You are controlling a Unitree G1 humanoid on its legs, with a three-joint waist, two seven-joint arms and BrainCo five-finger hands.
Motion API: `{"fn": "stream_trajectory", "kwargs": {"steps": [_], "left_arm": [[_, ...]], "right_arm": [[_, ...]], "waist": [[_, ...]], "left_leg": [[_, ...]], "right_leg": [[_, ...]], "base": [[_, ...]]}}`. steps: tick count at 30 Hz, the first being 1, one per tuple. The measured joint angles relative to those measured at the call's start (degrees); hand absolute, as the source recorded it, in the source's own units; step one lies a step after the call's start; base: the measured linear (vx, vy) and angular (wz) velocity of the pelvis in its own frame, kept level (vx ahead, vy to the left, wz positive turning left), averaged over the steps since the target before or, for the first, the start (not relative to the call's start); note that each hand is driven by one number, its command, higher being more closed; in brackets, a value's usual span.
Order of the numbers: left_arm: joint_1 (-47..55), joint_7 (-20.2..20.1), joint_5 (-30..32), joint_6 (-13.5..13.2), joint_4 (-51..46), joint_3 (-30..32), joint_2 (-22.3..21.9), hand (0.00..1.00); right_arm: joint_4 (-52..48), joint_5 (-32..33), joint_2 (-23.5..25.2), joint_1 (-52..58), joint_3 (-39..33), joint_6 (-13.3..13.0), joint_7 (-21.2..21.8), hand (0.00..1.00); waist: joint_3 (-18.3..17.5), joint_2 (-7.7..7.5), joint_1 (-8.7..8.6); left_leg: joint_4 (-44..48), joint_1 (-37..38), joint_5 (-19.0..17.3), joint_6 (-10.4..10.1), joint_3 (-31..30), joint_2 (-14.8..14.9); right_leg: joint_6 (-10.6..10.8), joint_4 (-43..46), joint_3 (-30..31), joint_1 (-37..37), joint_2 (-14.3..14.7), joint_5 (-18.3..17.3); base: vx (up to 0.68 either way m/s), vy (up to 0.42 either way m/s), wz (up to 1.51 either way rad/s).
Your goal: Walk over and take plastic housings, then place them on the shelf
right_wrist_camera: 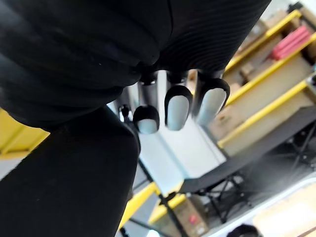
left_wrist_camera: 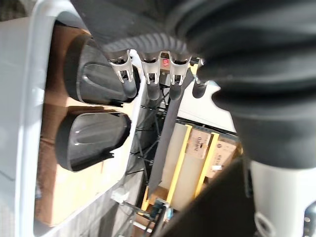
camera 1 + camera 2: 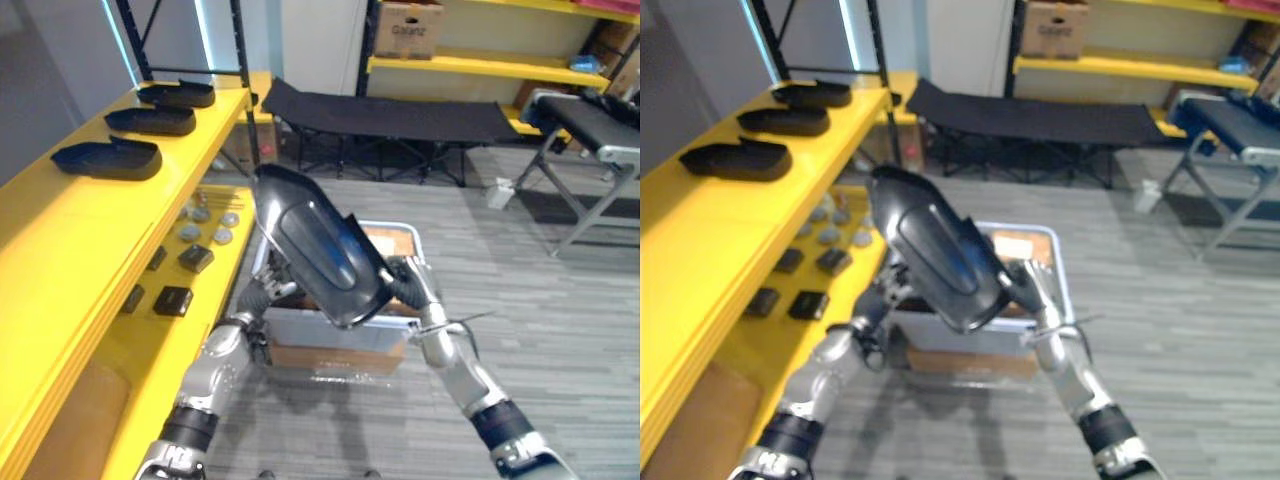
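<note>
Yellow shelf (image 3: 70, 220) ran along my left. Its top board carried three housings in a row (image 3: 107, 158) (image 3: 151, 121) (image 3: 178, 94), with bare board on the near side of the first. One more housing (image 3: 320, 250) hung tilted between my hands, above a grey bin (image 3: 300, 335). My left hand (image 3: 262, 295) was at its lower edge and my right hand (image 3: 408, 280) against its other side. The fingers (image 2: 150, 84) (image 1: 177, 106) of the left were straight, pressing rather than curling; those of the right were curled. Two further housings (image 2: 91, 140) (image 2: 96, 74) lay in the bin on cardboard (image 2: 54, 197). Small dark parts (image 3: 172, 300) sat on the lower board beside my left arm. Beyond, a black cot (image 3: 390, 115) stood across the grey floor (image 3: 540, 300).
</note>
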Motion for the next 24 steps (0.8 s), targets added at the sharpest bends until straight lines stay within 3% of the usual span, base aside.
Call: {"fn": "stream_trajectory", "kwargs": {"steps": [9, 18, 24], "left_arm": [[0.33, -1.16, -2.69, -0.24, -1.28, 0.13, -0.34, 0.0], [0.43, -2.73, -1.95, 2.73, -2.62, -1.71, -0.79, 0.0], [0.78, -0.17, 5.42, 4.15, -1.88, -5.07, -2.03, 0.0]], "right_arm": [[1.33, -0.07, 0.04, 0.0, 0.0, -0.15, 0.18, 1.0], [1.62, 0.0, 1.53, -0.19, 2.4, -0.4, 0.1, 1.0], [3.59, 0.01, 2.99, -1.9, 5.18, -0.32, 0.11, 1.0]], "waist": [[-0.01, 0.0, 0.34], [-0.01, 0.0, 0.99], [-0.01, 0.0, 1.5]], "left_leg": [[-0.47, 0.03, 0.19, -0.31, -0.26, 0.57], [-1.0, 1.05, 0.23, -0.34, -0.42, 0.54], [-0.99, 0.91, 0.24, -0.34, -1.09, 0.48]], "right_leg": [[-0.07, 0.0, -1.03, 0.01, 0.4, 0.04], [0.12, 0.0, -1.22, 0.91, 0.4, -0.41], [0.2, 0.0, -2.07, 1.17, 0.37, -0.65]], "base": [[0.0, -0.002, 0.0], [0.0, 0.0, 0.0], [0.01, -0.002, 0.05]]}}
